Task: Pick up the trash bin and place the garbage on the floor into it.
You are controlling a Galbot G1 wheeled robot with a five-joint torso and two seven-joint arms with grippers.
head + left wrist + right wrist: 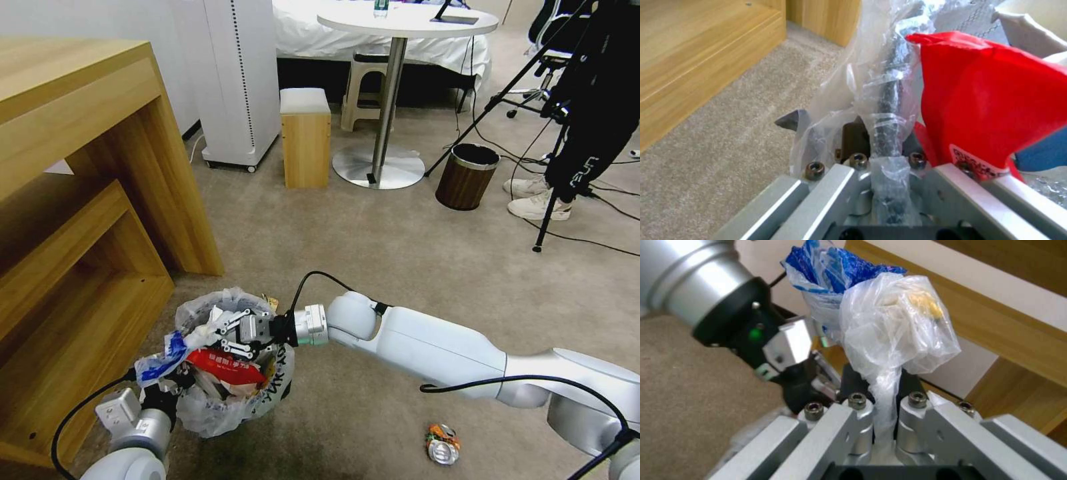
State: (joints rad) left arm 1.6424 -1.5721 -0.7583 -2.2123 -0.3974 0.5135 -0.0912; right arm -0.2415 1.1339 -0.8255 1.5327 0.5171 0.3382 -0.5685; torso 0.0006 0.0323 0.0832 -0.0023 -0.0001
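Head view puts my right gripper (223,331) clamped on a bag (200,335) over the bin (230,390), whose rim my left gripper (162,385) pinches; I'd release low, centred.

Beige carpet (373,247) — crushed can (443,445) lying on it; trash bin (230,393) possibly lifted.

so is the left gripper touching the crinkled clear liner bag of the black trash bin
Touching. In the left wrist view the left gripper is closed on the rim of the trash bin, with the crinkled liner bag pinched between its fingers.
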